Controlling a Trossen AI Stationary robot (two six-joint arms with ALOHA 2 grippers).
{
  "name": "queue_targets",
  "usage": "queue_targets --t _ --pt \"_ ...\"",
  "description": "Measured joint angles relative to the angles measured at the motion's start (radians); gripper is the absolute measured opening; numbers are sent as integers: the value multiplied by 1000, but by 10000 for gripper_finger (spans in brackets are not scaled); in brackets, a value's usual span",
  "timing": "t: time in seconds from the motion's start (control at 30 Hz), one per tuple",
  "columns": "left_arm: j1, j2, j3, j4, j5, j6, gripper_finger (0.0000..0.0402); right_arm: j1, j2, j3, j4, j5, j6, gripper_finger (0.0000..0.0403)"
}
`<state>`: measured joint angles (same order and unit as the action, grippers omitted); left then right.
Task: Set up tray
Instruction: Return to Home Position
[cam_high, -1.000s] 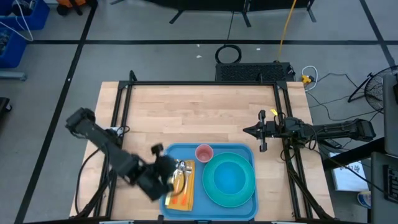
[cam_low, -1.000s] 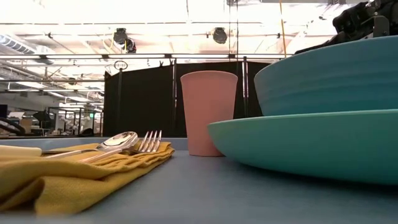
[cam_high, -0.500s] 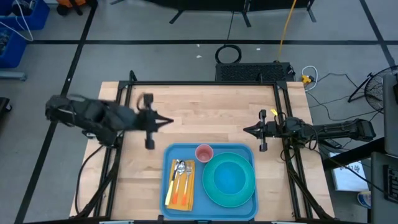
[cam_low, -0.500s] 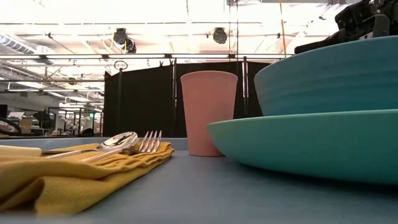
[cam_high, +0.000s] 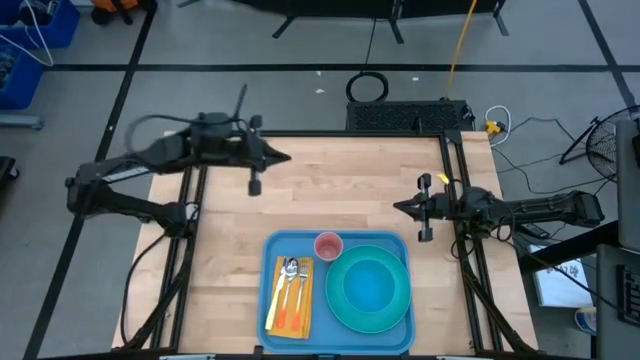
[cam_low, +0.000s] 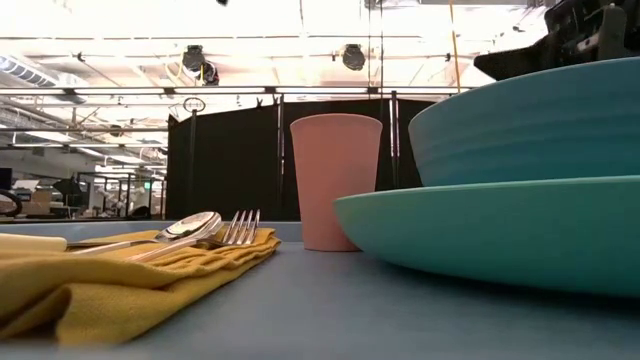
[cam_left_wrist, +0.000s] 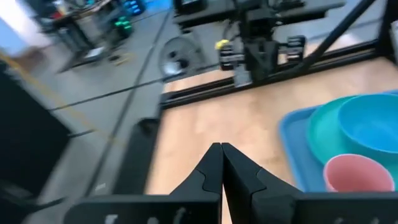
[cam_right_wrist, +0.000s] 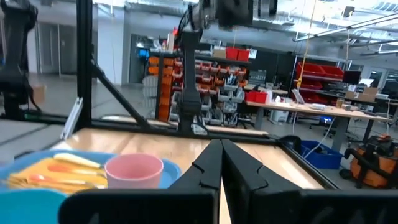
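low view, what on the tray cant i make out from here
Plate and bowl: cut off by the right edge.
Cutlery handles: cut off by the left edge and napkin folds; knife not identifiable.
Tray: near surface blurred, rim cannot be told.
Left end effector, right end effector: off the tray in the high view; left not identifiable here, right partly visible above the bowl.

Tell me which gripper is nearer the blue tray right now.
Right. In the high view, the right gripper, shut, sits just above the tray's top right corner. The left gripper, shut, is near the table's top edge, well away from the tray.
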<state>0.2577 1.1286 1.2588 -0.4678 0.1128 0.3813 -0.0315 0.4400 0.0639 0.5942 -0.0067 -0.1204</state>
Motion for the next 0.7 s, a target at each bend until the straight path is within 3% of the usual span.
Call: queue_targets --t 0.13,0.23,0.4,0.57,0.7 --pt "42 -6 -247 270 153 -44 2 0 0 0 19 0 46 0" --pt "19 -26 -413 424 183 -69 2 0 0 0 9 0 81 0" --pt "-65 -145 -635 558 69 -141 1 0 1 0 -32 0 93 0" --pt "-179 -350 -829 612 -61 -183 1 0 2 0 -98 0 120 0" --pt "-228 -498 -977 729 -93 -211 1 0 2 0 -129 2 124 0"
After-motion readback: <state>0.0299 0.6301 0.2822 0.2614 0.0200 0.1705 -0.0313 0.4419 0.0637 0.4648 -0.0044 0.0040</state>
